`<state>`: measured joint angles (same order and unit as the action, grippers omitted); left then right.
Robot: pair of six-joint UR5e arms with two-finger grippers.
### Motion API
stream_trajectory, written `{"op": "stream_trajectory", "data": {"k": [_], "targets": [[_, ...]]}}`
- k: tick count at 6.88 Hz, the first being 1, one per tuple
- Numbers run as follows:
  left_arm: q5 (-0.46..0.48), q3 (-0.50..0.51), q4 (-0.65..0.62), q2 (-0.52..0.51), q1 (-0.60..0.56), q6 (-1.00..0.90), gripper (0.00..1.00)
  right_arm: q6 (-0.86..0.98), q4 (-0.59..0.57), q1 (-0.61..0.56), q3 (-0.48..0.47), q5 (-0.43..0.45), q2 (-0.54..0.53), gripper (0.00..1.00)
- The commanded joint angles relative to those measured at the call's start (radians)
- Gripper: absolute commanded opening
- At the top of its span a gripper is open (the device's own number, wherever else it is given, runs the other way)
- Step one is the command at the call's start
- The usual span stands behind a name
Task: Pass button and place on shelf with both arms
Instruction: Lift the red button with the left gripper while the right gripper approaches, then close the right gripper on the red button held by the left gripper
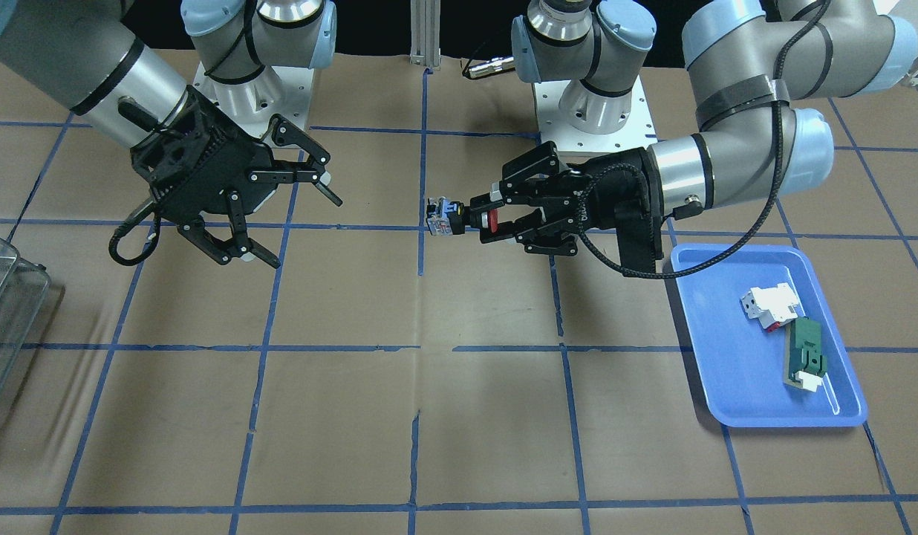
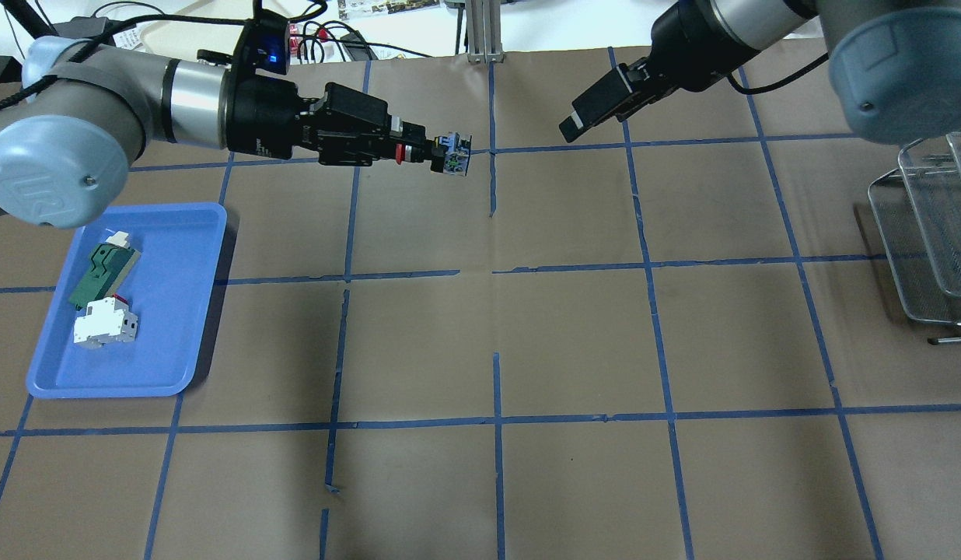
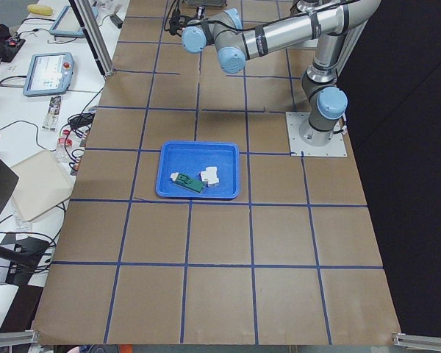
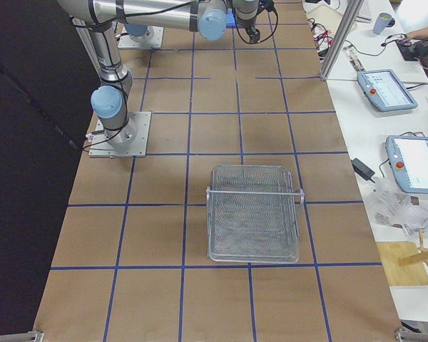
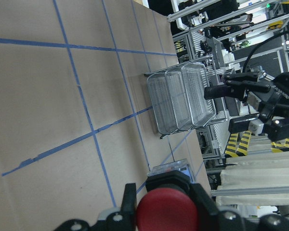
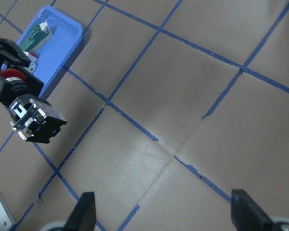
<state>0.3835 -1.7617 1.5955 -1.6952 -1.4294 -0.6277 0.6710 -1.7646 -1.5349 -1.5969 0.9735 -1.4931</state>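
As the front camera has it: one button (image 1: 459, 217), one shelf (image 1: 6, 312), one tray (image 1: 697, 334), two grippers. Left gripper (image 1: 477, 217) is clamped on the button's barrel and holds it level above the table (image 1: 355, 431). Red cap sits toward the palm, contact block points at the right gripper (image 1: 301, 230). Right gripper is spread wide and holds nothing, well apart from the button. Tray holds two blocks: white block (image 1: 769, 305) and green block (image 1: 804, 357), side by side.

Overhead: button hangs over a tape line near the table's far middle. Tray at left, shelf at the right edge.

Left side view: tray and both blocks sit mid-table.

Right side view: shelf stands alone on the table, well apart from the arms. A bench (image 4: 385, 43) alongside carries two pendants (image 4: 417, 164).

Left wrist: red cap between the fingers, shelf ahead, right gripper beyond it, jaws parted.

Right wrist: contact block faces the lens, with both fingertips far apart at the bottom edge.

Surface: brown paper with a blue tape grid. Dark backdrop behind the robot.
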Motion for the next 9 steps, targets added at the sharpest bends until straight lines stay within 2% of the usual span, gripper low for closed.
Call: {"op": "stream_trajectory", "data": {"k": [1,2,3,4,5,6,7,8,9], "targets": [[-0.018,-0.007,-0.02,-0.012,-0.022,0.0,0.0,0.14,0.002,-0.007,-0.009,-0.013,-0.004,1.0],[-0.018,-0.007,-0.02,-0.015,-0.038,-0.001,0.0,0.127,0.007,-0.01,-0.012,-0.015,-0.007,1.0],[-0.02,-0.007,-0.023,-0.018,-0.046,-0.003,0.0,0.08,0.011,-0.008,-0.011,-0.068,-0.004,1.0],[-0.02,-0.012,-0.047,-0.021,-0.051,-0.007,0.0,0.12,0.01,0.001,-0.018,-0.176,0.008,1.0],[-0.031,-0.027,-0.049,-0.024,-0.054,-0.023,0.0,0.282,0.013,0.004,-0.024,-0.212,-0.015,1.0],[-0.105,-0.042,-0.048,-0.021,-0.051,-0.023,0.0,0.43,0.054,0.012,-0.049,-0.207,-0.068,1.0],[-0.115,-0.065,-0.048,-0.017,-0.049,-0.024,0.0,0.563,0.091,0.027,-0.073,-0.217,-0.085,1.0],[-0.136,-0.077,-0.048,-0.012,-0.052,-0.023,0.0,0.646,0.09,0.022,-0.107,-0.225,-0.096,1.0],[-0.162,-0.087,-0.046,-0.009,-0.049,-0.009,0.0,0.653,0.082,0.01,-0.109,-0.223,-0.12,1.0]]}}
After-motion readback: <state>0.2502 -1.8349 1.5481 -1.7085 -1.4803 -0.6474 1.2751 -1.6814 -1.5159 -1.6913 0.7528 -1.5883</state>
